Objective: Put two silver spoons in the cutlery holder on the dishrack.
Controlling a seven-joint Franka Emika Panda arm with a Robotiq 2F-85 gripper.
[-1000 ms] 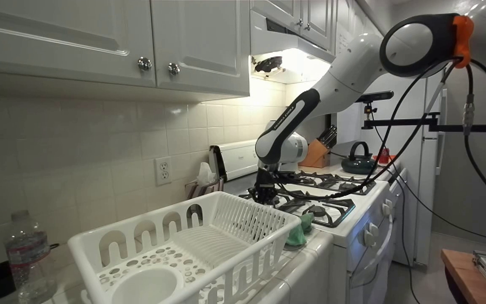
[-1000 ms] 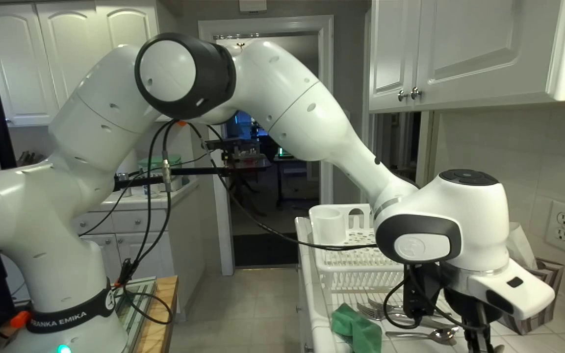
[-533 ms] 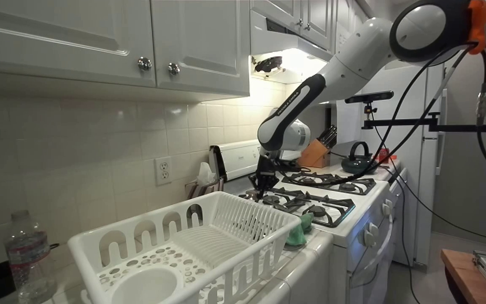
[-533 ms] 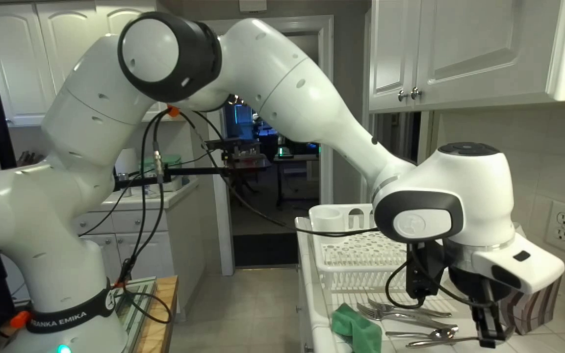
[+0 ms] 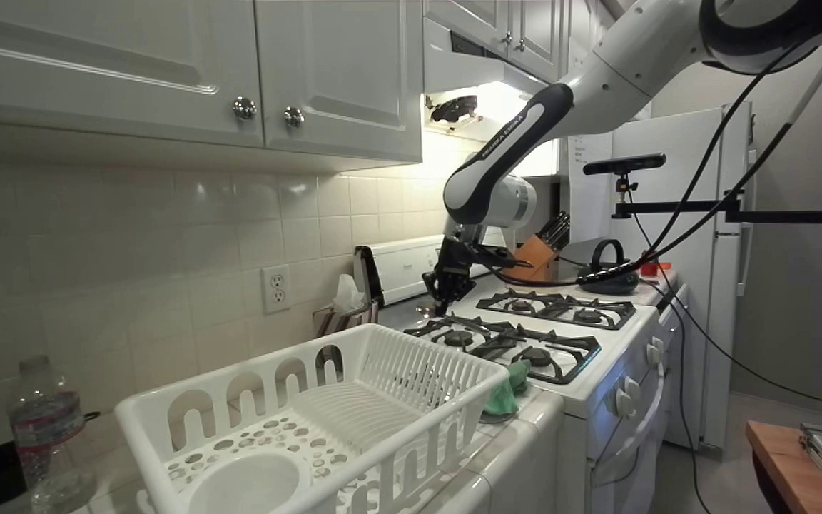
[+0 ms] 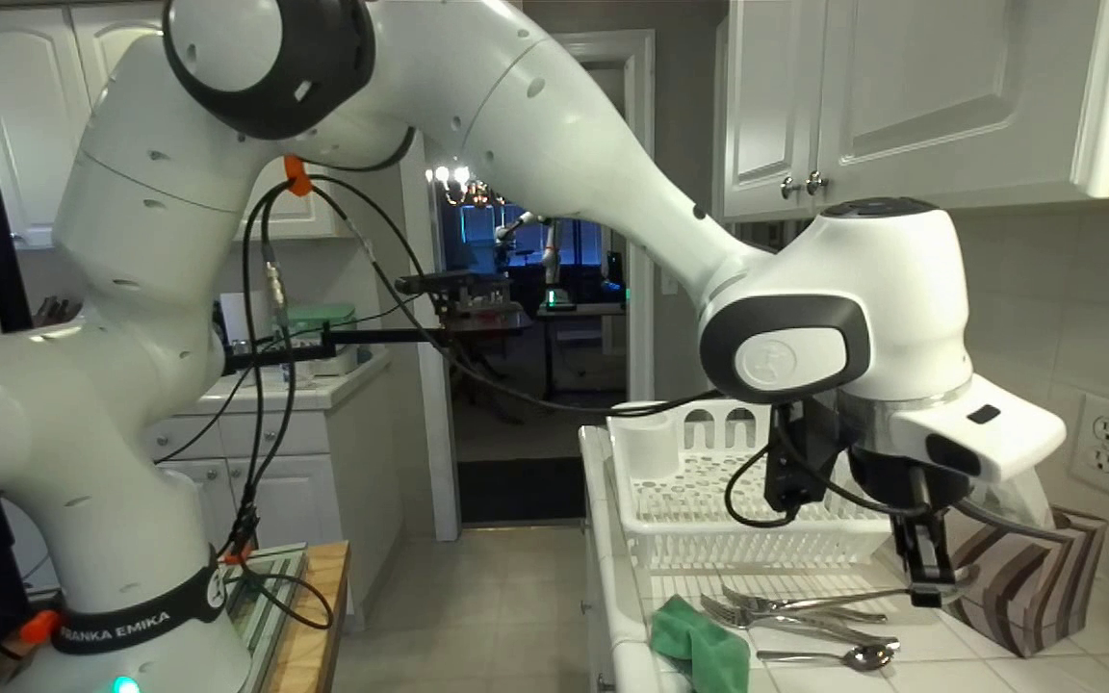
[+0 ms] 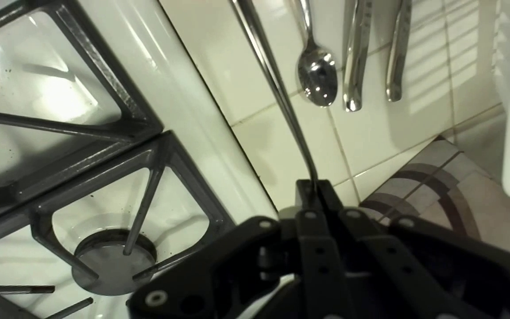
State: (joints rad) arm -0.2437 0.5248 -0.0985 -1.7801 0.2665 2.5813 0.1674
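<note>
Because you have just lifted the long-handled silver metal spoon, the wrist view shows your black two-fingered gripper clamped on it; a second oval-bowled silver metal spoon lies on the white tiled table. In both exterior views, the held spoon hangs outside the white rectangular plastic dishrack, so you can probably carry it across next, then fetch the other.

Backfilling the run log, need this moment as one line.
pincer: shut on spoon | held: above counter | second spoon: lying on counter | dishrack: neither spoon inside
</note>
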